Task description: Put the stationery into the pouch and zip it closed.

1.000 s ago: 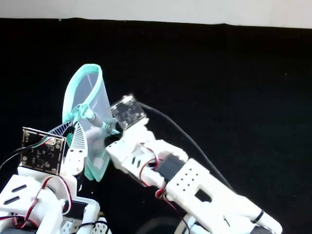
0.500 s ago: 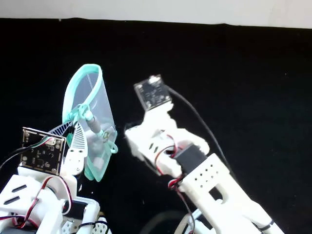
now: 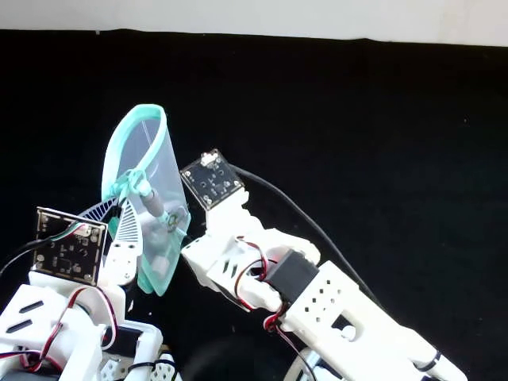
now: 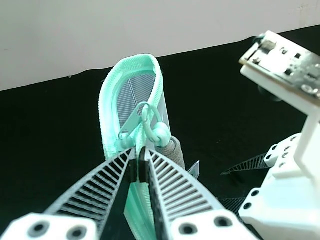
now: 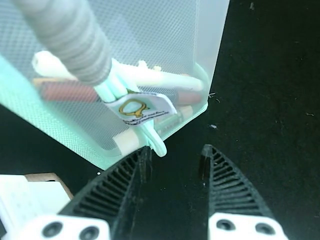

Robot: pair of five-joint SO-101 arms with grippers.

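— Tools first: how does the left tool [image 4: 138,156] stand?

— Pinched tight on the mint-green edge of the pouch [image 4: 131,90], fingers pressed together with the trim between them. It holds the pouch upright, narrow end up.

— And the right tool [image 5: 175,160]?

— Its jaws are a narrow way apart and grip nothing. It sits just beside the pouch's lower corner, near a small paper tag [image 5: 140,106] with a yellow drawing on it.

— What lies under them?

— A counter [image 3: 357,119] covered in flat matte black, with a pale wall [image 3: 278,16] along its far edge. I cannot tell whether the pouch touches the counter.

— What is the pouch made of?

— Fine translucent mesh, bound in woven mint tape. A ring-shaped zip pull [image 4: 148,116] hangs near the left tool's tips, and a grey ribbed barrel [image 5: 70,35], round and soft-looking, lies against the outside of the mesh. Mint cords run from it to the tag.

— Anything inside?

— Pens [image 5: 165,80], white and reddish, lying across the bottom and seen blurred through the mesh.

— The tools' fingers?

— Dark ribbed plastic, slatted like combs, on white bodies.
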